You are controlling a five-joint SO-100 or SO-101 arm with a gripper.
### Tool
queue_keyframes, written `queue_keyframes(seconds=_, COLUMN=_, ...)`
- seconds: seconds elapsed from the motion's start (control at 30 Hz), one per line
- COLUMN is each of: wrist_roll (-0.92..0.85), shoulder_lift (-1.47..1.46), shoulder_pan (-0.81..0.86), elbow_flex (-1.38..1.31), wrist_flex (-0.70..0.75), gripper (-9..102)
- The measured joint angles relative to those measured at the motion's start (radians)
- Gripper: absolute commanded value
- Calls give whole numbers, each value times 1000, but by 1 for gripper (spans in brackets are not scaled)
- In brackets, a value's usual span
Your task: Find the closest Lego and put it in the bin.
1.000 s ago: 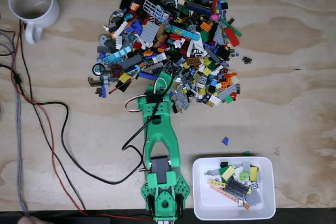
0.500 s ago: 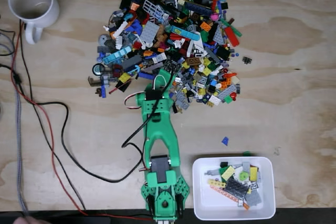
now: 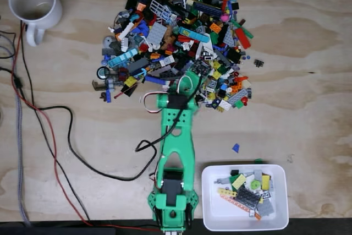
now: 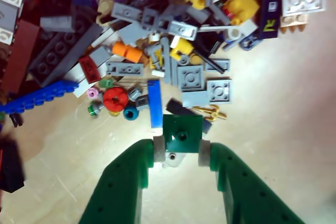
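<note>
Plywood table [image 3: 308, 81], arm swung right along the pile's near edge since a second ago, claw [image 4: 181, 153] now clamped on a green plate [image 4: 182, 132], ready for carrying to the bin [image 3: 212, 213]

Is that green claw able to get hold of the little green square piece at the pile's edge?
Probably yes: the gripper already has its fingers on both sides of the green plate, with loose Lego pieces beneath.

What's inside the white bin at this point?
In the fixed view the bin holds a small heap of Lego pieces toward its right side: yellow, grey, black, a green round one and an orange strip. The left part shows bare floor. Anything beneath the heap is covered.
</note>
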Motion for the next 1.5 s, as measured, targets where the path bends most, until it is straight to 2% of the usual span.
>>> queue_keyframes(seconds=0.2, wrist_roll=-58, shoulder_lift=156, shoulder_pan=198, elbow_flex=-43, wrist_flex=169, gripper=5)
queue_keyframes(seconds=0.4, wrist_roll=-156, shoulder_lift=339, shoulder_pan=540, elbow_flex=37, wrist_flex=262, gripper=5)
queue_keyframes(seconds=0.73, wrist_roll=-403, shoulder_lift=617, shoulder_pan=1062, elbow_flex=325, wrist_flex=244, gripper=6)
queue_keyframes(seconds=0.93, wrist_roll=-540, shoulder_lift=681, shoulder_pan=1293, elbow_flex=426, wrist_flex=172, gripper=10)
queue_keyframes(seconds=1.17, wrist_roll=-558, shoulder_lift=684, shoulder_pan=1351, elbow_flex=430, wrist_flex=89, gripper=22)
queue_keyframes(seconds=1.27, wrist_roll=-526, shoulder_lift=660, shoulder_pan=1284, elbow_flex=422, wrist_flex=51, gripper=20)
queue_keyframes(seconds=1.4, wrist_roll=-492, shoulder_lift=615, shoulder_pan=1184, elbow_flex=356, wrist_flex=48, gripper=12)
queue_keyframes(seconds=1.5, wrist_roll=-469, shoulder_lift=568, shoulder_pan=1046, elbow_flex=293, wrist_flex=40, gripper=9)
